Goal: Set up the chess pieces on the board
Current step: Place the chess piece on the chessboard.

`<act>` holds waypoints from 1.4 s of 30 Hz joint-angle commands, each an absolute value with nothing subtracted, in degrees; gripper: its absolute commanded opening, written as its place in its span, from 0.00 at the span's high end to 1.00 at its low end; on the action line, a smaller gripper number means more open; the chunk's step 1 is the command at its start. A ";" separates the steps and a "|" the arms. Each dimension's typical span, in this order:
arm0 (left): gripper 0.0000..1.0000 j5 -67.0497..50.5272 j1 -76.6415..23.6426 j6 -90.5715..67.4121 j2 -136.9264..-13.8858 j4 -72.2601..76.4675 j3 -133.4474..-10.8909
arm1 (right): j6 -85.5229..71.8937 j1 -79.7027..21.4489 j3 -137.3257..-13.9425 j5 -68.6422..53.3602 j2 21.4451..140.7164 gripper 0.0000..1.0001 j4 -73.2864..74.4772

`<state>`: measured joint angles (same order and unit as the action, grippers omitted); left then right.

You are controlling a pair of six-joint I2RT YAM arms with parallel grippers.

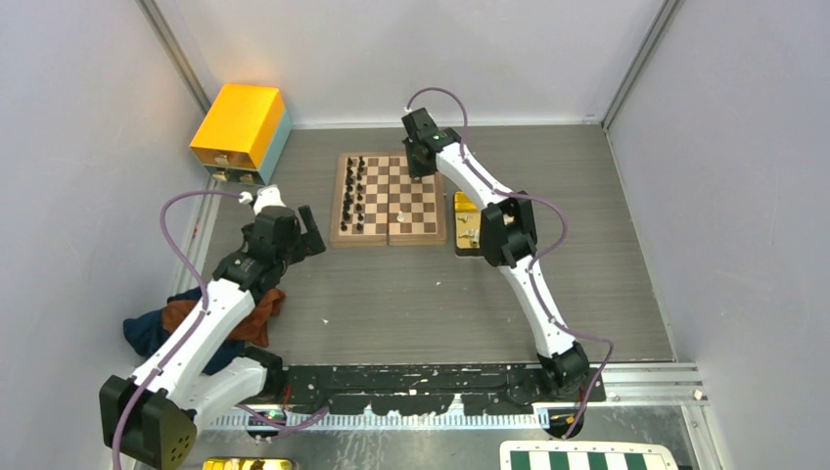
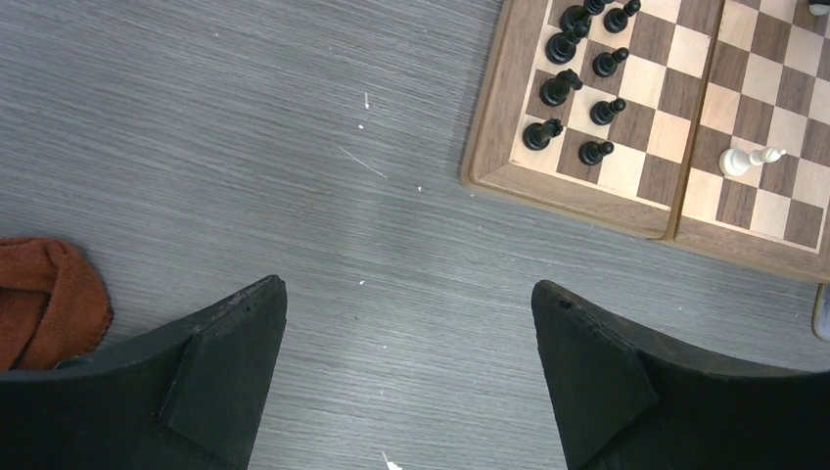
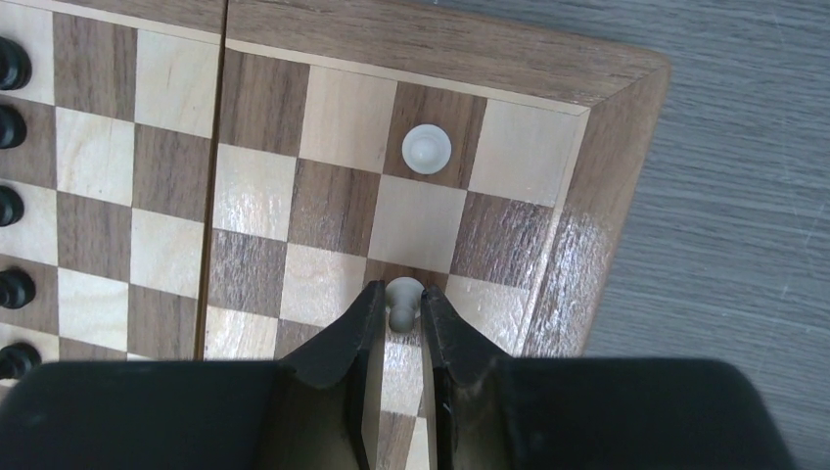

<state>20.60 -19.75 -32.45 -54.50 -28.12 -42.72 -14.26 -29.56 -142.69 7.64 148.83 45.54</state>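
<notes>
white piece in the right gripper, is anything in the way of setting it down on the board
Nothing visible does: the right gripper holds the white piece over bare squares of the board. The other white piece stands apart, farther along.

Two white-and-black robot arms trailing purple cables.
The left arm and right arm have white links and black joint housings; a purple cable loops along each. The left gripper has matte black, wedge-shaped fingers.
</notes>
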 commanded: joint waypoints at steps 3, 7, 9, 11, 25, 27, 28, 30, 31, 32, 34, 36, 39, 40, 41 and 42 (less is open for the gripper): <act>0.03 22.06 -20.73 -30.52 -53.78 -26.39 -44.56 | -15.18 -29.32 -147.22 8.09 149.64 0.99 44.74; 0.03 22.38 -21.30 -29.78 -53.79 -25.85 -44.55 | -15.14 -29.35 -147.57 8.51 150.07 0.99 44.65; 0.03 22.58 -21.64 -29.39 -53.85 -25.63 -44.56 | -15.09 -29.26 -147.62 8.71 150.24 0.98 44.56; 0.03 22.67 -22.00 -29.12 -53.88 -25.50 -44.35 | -15.09 -29.15 -147.58 8.83 150.30 0.97 44.56; 0.02 23.73 -23.54 -27.64 -54.58 -24.45 -44.13 | -15.01 -28.44 -148.30 8.88 151.26 0.92 43.83; 0.02 23.77 -23.64 -27.52 -54.58 -24.35 -44.12 | -14.98 -28.29 -148.41 8.81 151.33 0.90 43.61; 0.02 23.81 -23.64 -27.39 -54.58 -24.41 -44.12 | -15.02 -28.28 -148.51 8.64 151.41 0.90 43.52; 0.01 23.82 -23.77 -27.21 -54.71 -24.31 -44.20 | -14.99 -28.17 -148.62 8.27 151.52 0.88 43.34; 0.01 23.82 -23.81 -27.10 -54.81 -24.19 -44.21 | -15.02 -28.13 -148.58 7.98 151.57 0.87 43.20; 0.01 23.77 -23.82 -27.03 -54.88 -24.14 -44.21 | -14.95 -28.11 -148.54 7.81 151.57 0.85 43.08; 0.01 23.90 -23.90 -26.96 -55.01 -24.02 -44.34 | -14.88 -28.01 -148.54 7.16 151.53 0.77 42.85; 0.01 23.86 -23.99 -26.93 -55.19 -24.04 -44.46 | -14.87 -27.96 -148.41 6.61 151.54 0.71 42.60; 0.00 23.90 -24.08 -26.94 -55.39 -23.94 -44.47 | -14.62 -27.99 -148.24 6.13 151.33 0.62 42.14; 0.00 23.90 -24.08 -26.98 -55.45 -23.89 -44.47 | -14.48 -28.02 -148.12 6.03 151.14 0.60 41.91; 0.00 23.91 -24.08 -26.98 -55.50 -23.88 -44.47 | -14.43 -28.04 -148.10 5.98 150.97 0.58 41.76; 0.00 23.83 -24.08 -26.97 -55.54 -23.88 -44.47 | -14.44 -27.99 -148.10 5.98 150.88 0.58 41.67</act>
